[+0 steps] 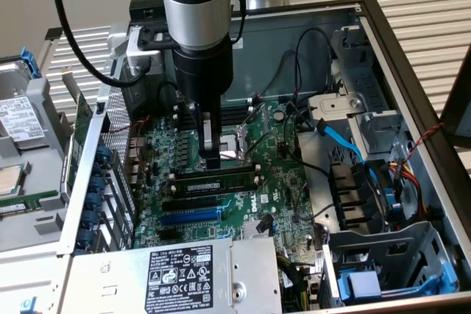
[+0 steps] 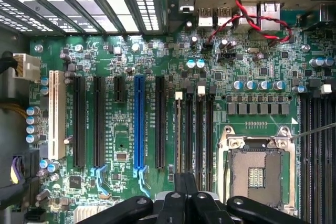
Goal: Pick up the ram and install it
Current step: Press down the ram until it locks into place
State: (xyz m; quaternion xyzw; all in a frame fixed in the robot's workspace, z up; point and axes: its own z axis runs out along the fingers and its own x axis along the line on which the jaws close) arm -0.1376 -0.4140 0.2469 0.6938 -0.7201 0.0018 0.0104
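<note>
Above the motherboard [image 1: 243,182] inside the open computer case [image 1: 397,56], the end effector [image 1: 211,158] hangs with its fingers fully closed, hovering above the ram [image 1: 213,179]. That dark-green stick stands on edge in a memory slot just beside the CPU socket [image 1: 234,145], on the side toward the long blue slot [image 1: 188,218], with black slots lying between them.

Gripper [image 1: 212,158] hides part of the ram [image 1: 221,179].
</note>
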